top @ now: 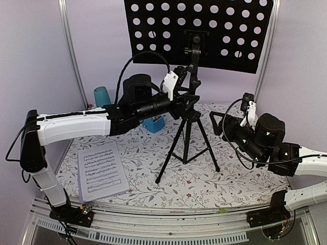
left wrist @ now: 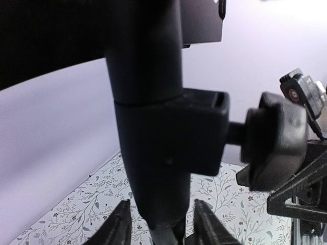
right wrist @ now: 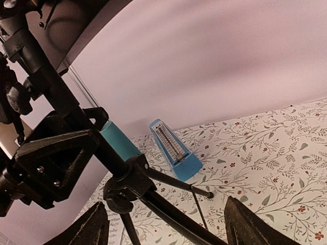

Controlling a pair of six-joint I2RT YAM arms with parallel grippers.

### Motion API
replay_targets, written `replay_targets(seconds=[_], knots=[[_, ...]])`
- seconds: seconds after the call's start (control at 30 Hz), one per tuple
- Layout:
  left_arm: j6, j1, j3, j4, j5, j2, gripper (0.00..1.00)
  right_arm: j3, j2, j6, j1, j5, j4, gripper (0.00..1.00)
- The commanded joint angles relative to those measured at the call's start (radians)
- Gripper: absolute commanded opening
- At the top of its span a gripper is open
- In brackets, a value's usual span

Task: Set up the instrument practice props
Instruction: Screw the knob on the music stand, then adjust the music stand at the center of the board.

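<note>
While both arms reach toward it, one black music stand stands upright at the middle of the desk on three thin splayed tripod legs. Its flat tray, punched with rows of round holes, is raised toward the back wall. One left tool brackets the stand's smooth round post just under a boxy clamp with a knob; a finger sits on each side with a sliver of gap, so it is parted narrowly and not pressing. One right tool, on the stand's right, is spread wide and holds nothing. One small blue metronome, a pyramid with a pale scale on its face, stands behind the stand to its left. One printed sheet-music page lies flat at the near left; whether another lies under it I cannot tell. One tall teal cup stands at the far left corner. A white cloth sprigged with small leaves and red flowers covers the desk, plain lavender walls close it in, and metal poles stand in the corners.
</note>
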Motion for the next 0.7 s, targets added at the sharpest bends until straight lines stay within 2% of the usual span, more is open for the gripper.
replay_targets(seconds=[0.0, 0.3, 0.57, 0.67], knots=[[0.03, 0.011, 0.009, -0.032, 0.018, -0.012, 0.5, -0.051, -0.049, -0.069, -0.031, -0.031, 0.001, 0.83], [-0.008, 0.03, -0.047, -0.028, 0.052, -0.074, 0.69, -0.135, -0.102, -0.182, -0.057, -0.132, 0.024, 1.0], [-0.055, 0.052, -0.151, 0.02, 0.079, -0.15, 0.68, -0.112, -0.117, -0.245, -0.072, -0.173, 0.03, 0.99], [-0.116, 0.036, -0.171, 0.062, -0.02, -0.168, 0.66, -0.079, -0.127, -0.28, -0.1, -0.179, 0.016, 0.99]])
